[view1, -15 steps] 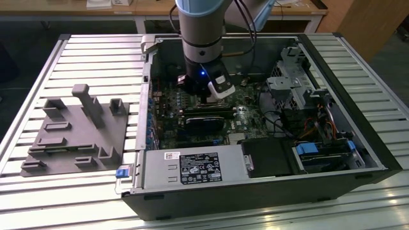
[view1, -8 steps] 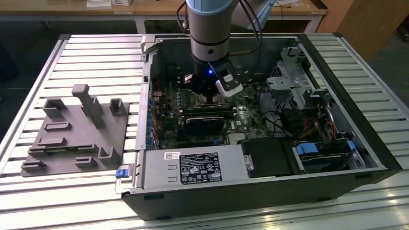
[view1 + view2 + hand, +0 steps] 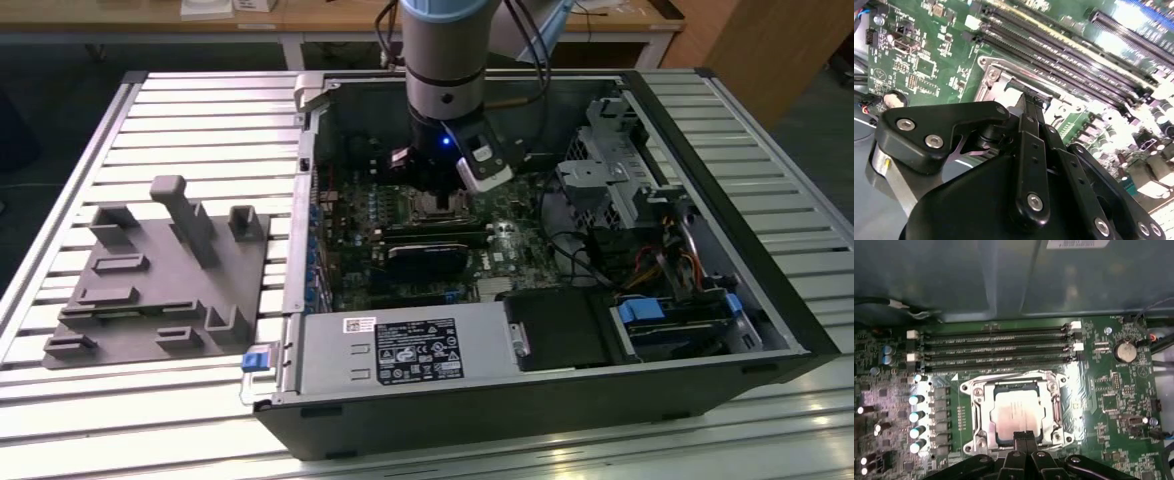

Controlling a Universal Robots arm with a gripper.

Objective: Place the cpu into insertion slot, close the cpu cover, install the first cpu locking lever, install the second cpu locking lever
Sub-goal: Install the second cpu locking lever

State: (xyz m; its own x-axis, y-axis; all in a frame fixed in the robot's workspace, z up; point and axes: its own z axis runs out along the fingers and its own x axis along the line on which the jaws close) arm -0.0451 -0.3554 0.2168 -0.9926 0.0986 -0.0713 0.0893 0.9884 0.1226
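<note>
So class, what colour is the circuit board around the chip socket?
Green, clearest in the first wrist view: circuit board around the socket.

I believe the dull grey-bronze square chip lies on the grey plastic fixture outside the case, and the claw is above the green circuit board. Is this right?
Not quite. The dull grey-bronze square chip sits in the silvery-rimmed square socket on the green circuit board, as the first wrist view shows, not on the grey plastic fixture. The claw is indeed above that board.
</note>
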